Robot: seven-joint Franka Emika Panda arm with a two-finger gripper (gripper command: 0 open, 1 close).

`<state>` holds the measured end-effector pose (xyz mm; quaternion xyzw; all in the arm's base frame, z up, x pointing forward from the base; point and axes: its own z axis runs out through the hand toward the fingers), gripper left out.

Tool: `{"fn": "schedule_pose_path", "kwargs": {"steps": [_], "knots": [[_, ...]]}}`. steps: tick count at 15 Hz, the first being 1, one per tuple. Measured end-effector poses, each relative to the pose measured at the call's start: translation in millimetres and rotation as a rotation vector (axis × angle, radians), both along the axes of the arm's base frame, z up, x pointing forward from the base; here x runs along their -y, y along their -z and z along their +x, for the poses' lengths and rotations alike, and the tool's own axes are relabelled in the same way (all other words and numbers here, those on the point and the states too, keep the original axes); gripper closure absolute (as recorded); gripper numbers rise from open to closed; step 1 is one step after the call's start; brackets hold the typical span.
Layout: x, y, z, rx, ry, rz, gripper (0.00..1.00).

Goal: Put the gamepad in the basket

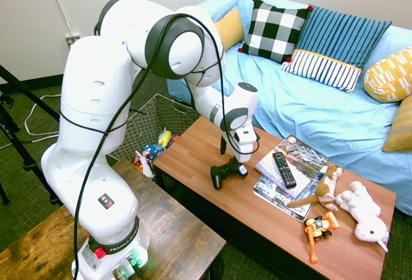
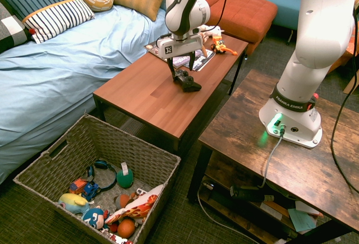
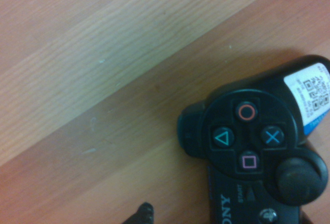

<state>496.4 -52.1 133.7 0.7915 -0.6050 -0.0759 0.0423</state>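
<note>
The black gamepad (image 1: 224, 172) lies on the reddish wooden coffee table (image 1: 193, 158), near the magazines. My gripper (image 2: 183, 72) stands upright directly over the gamepad (image 2: 187, 82), open, with the fingers at one of its ends. The finger at the lower left of the wrist view does not touch it; I cannot tell whether the other finger does. Close up, the wrist view shows the gamepad (image 3: 258, 152), its coloured buttons, a thumbstick and a white label. The woven grey-brown basket (image 2: 53, 155) stands on the floor off the table's end, with several toys in it. It is also seen behind the arm as the basket (image 1: 154, 116).
A slim black remote (image 1: 284, 169) rests on magazines (image 1: 302, 161) just beyond the gamepad. An orange toy (image 1: 320, 226) and plush animals (image 1: 360, 209) lie at the table's far end. A blue-covered sofa (image 1: 309, 112) runs along the table's far side.
</note>
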Motion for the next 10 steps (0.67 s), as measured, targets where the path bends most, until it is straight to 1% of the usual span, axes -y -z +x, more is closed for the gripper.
{"fn": "schedule_pose_path", "kwargs": {"steps": [6, 7, 10], "knots": [[1.3, 29.3, -0.4, -0.027, 0.020, 0.006, 0.00], [2.9, 34.1, -1.1, -0.028, 0.026, 0.008, 1.00], [7.9, 43.2, -1.4, -0.028, 0.044, 0.011, 1.00]]}}
